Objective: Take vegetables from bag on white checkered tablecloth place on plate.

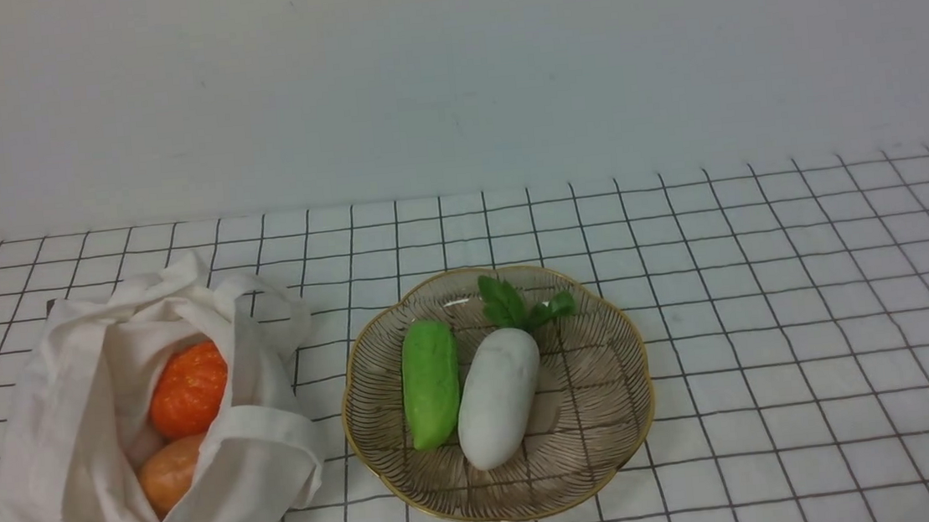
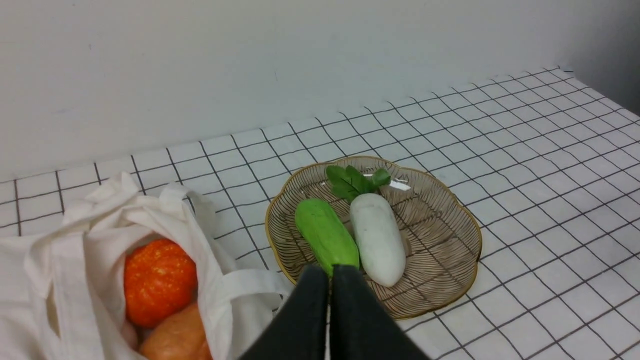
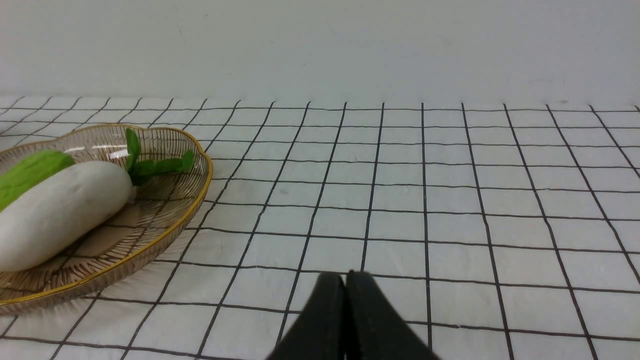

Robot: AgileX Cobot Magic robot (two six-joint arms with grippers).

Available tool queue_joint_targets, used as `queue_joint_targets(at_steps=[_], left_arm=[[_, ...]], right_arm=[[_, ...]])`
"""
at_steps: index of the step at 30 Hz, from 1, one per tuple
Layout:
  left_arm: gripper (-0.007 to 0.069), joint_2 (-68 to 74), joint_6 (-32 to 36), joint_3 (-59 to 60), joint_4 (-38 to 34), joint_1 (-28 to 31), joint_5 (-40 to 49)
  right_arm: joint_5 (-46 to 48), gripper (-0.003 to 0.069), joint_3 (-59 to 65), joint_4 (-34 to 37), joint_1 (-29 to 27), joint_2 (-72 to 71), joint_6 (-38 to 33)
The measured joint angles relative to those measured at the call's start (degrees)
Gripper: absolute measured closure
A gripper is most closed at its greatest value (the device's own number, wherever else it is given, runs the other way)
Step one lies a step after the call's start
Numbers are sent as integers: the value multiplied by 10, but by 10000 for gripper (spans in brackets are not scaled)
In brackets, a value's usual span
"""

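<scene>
The green vegetable (image 1: 431,382) lies on the plate (image 1: 604,417), next to a white radish (image 1: 499,396) with green leaves. The off-white bag (image 1: 70,464) lies open on the white checkered tablecloth (image 1: 774,335) left of the plate. No gripper shows in the front view. In the left wrist view my left gripper (image 2: 330,270) is shut and empty, held back from the near end of the green vegetable (image 2: 325,234) on the plate (image 2: 445,250), with the bag (image 2: 75,260) beside it. In the right wrist view my right gripper (image 3: 345,276) is shut and empty over bare cloth, right of the plate (image 3: 165,210).
Inside the bag sit an orange pumpkin (image 1: 189,389) and a paler orange round item (image 1: 168,473). A plain white wall stands behind the table. The checkered cloth stretches to the right of the plate.
</scene>
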Motion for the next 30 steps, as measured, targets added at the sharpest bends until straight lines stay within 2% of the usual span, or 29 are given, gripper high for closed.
queue_joint_targets(at_steps=[2, 5, 10, 14, 20, 30], left_arm=[[632, -4, 4, 10, 1, 3, -12], [632, -34, 32, 70, -7, 48, -81], [632, -104, 77, 210, -32, 169, -192], [632, -159, 102, 314, -39, 238, -230], [632, -170, 106, 415, -39, 260, -234], [632, -170, 105, 423, -39, 261, -246]], right_arm=[[0, 673, 0, 0, 0, 0, 0], [0, 673, 0, 0, 0, 0, 0], [0, 673, 0, -1, 0, 0, 0], [0, 673, 0, -1, 0, 0, 0], [0, 673, 0, -1, 0, 0, 0], [0, 673, 0, -1, 0, 0, -1]])
